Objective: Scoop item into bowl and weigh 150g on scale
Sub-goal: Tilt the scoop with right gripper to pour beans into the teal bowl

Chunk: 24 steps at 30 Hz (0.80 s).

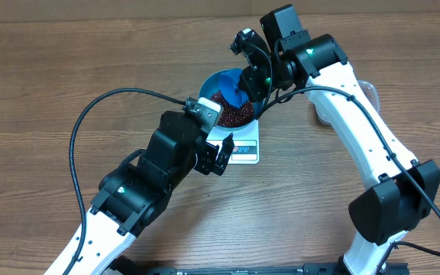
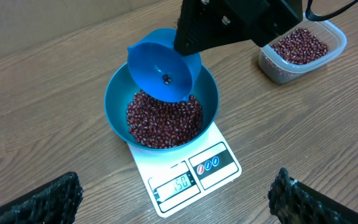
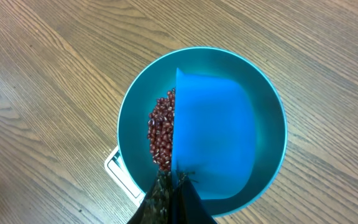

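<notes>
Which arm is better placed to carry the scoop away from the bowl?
The right arm: its jaws are shut on the blue scoop, held over the bowl of beans. The left arm's jaws stand open and empty, near the scale.

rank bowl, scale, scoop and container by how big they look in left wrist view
1. bowl
2. scale, partly hidden under the bowl
3. scoop and container: look alike; the scoop is raised nearer the camera, so unranked
</notes>
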{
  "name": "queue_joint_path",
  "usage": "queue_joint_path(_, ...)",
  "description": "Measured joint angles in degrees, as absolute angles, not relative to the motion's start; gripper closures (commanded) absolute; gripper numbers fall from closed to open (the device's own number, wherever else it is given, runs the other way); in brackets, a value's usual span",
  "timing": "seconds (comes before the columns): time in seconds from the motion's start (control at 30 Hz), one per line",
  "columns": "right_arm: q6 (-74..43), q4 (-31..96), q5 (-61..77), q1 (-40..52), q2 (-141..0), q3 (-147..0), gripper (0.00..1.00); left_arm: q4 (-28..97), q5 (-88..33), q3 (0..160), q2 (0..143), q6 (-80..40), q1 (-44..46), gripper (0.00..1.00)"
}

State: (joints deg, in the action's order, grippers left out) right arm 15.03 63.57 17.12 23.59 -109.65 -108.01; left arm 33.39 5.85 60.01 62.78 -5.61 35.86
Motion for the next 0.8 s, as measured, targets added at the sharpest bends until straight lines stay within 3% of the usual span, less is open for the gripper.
queue_joint_path(0.8,15.03,63.57,16.95,22.2,-109.65,-108.01,0.96,34.26,5.85,60.01,62.78,-5.61,35.86,0.0)
